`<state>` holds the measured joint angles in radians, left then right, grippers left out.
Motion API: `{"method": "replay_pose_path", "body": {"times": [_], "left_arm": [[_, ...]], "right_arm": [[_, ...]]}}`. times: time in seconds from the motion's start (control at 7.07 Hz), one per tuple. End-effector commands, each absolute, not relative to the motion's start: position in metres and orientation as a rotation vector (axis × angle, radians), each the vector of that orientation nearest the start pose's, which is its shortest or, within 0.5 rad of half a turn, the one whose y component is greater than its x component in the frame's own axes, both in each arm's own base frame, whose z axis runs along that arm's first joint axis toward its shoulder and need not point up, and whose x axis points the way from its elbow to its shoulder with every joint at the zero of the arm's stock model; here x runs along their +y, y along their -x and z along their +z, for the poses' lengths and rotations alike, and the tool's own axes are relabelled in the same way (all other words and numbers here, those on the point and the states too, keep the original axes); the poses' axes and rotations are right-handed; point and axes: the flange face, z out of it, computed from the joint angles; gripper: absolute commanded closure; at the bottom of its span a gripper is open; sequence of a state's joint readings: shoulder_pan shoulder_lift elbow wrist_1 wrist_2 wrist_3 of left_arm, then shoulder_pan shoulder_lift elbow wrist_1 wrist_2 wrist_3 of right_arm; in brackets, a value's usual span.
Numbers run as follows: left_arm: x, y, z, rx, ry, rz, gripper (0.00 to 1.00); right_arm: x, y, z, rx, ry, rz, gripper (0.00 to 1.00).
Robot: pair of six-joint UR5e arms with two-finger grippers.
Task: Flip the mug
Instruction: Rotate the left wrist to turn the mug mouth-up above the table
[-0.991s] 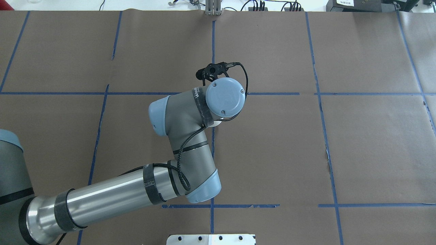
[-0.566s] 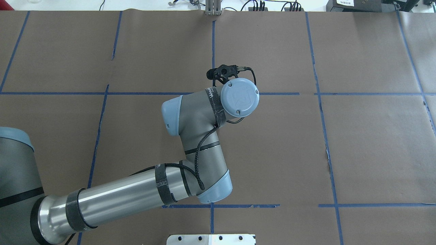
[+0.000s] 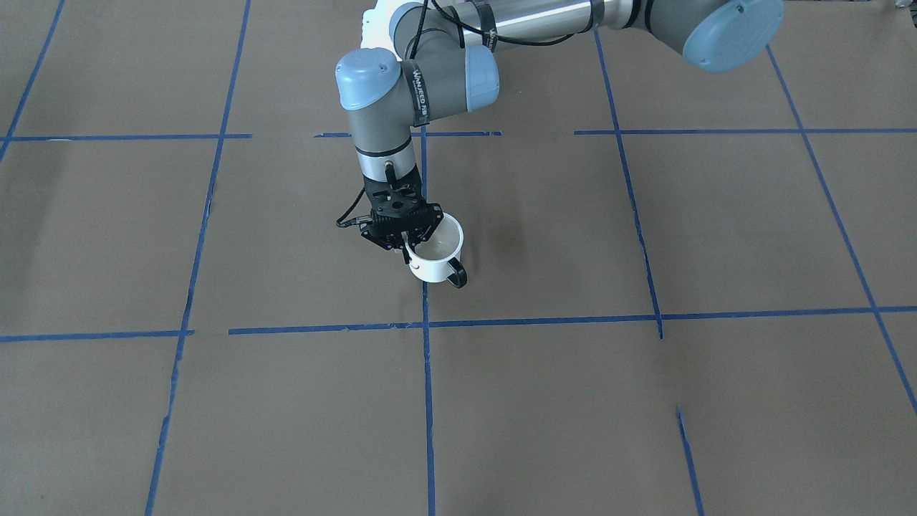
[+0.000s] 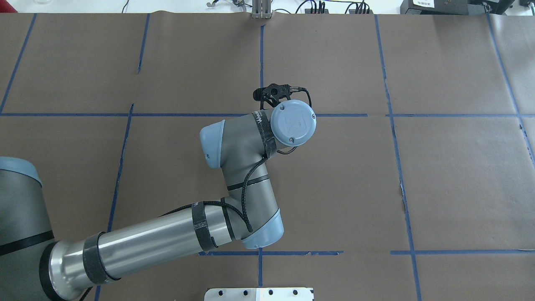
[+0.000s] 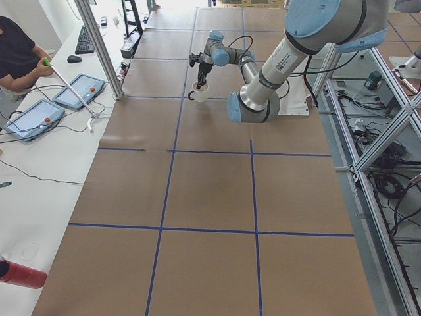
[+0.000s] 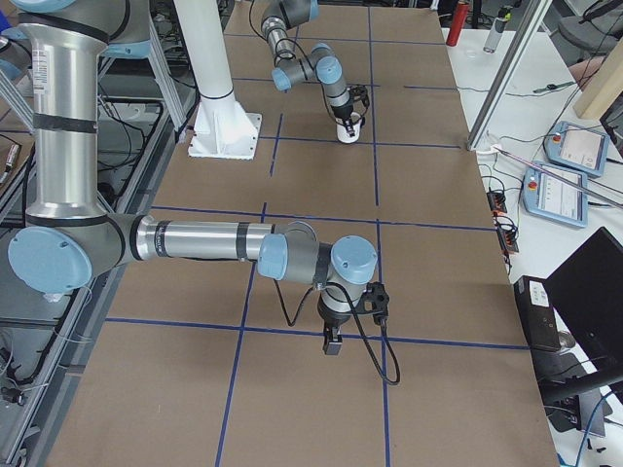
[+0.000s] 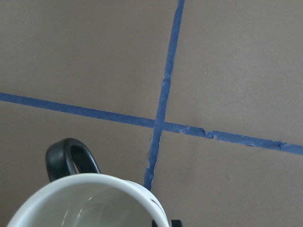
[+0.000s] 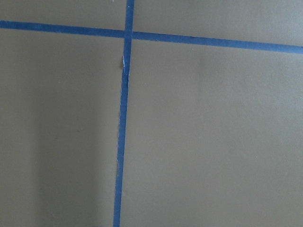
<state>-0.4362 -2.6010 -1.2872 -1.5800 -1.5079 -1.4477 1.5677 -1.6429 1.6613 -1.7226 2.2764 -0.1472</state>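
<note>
The white mug (image 3: 428, 269) stands upright with its mouth up, near a crossing of blue tape lines; its black handle (image 3: 456, 276) points away from the robot. My left gripper (image 3: 410, 244) comes down at a tilt and is shut on the mug's rim. I cannot tell whether the mug's base touches the table. The left wrist view shows the rim (image 7: 94, 189) and the handle (image 7: 71, 158) close below. In the overhead view the wrist hides the mug. My right gripper (image 6: 331, 345) hangs over the table far from the mug; I cannot tell if it is open.
Brown paper with a blue tape grid (image 3: 427, 324) covers the table. The white base plate (image 4: 259, 294) sits at the robot's edge. An operator (image 5: 14, 46), control pads (image 5: 79, 91) and a metal post (image 5: 99, 49) are beyond the far edge.
My left arm swung to the right over the first half second, carrying the mug under the wrist. Since then it has barely shifted.
</note>
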Motion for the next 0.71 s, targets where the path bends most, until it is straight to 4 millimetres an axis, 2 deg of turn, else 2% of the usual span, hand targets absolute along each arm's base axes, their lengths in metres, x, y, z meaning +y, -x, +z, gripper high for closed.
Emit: {"method": "replay_pose_path", "body": {"times": [0.0, 0.28, 0.42, 0.57], "left_arm": [[-0.4629, -0.6637, 0.1280, 0.717, -0.267, -0.323, 1.00], [-0.4619, -0.6645, 0.1263, 0.729, -0.269, -0.324, 1.00], [-0.4610, -0.6655, 0.1269, 0.728, -0.267, -0.326, 0.44], [-0.4585, -0.6687, 0.1301, 0.723, -0.264, -0.321, 0.42]], "right_arm": [[-0.4505, -0.0673, 0.6676, -0.712, 0.077, -0.097, 0.00], [-0.4505, -0.0673, 0.6676, -0.712, 0.077, -0.097, 0.00], [-0.4505, -0.0673, 0.6676, -0.712, 0.077, -0.097, 0.00], [-0.4505, -0.0673, 0.6676, -0.712, 0.077, -0.097, 0.00]]}}
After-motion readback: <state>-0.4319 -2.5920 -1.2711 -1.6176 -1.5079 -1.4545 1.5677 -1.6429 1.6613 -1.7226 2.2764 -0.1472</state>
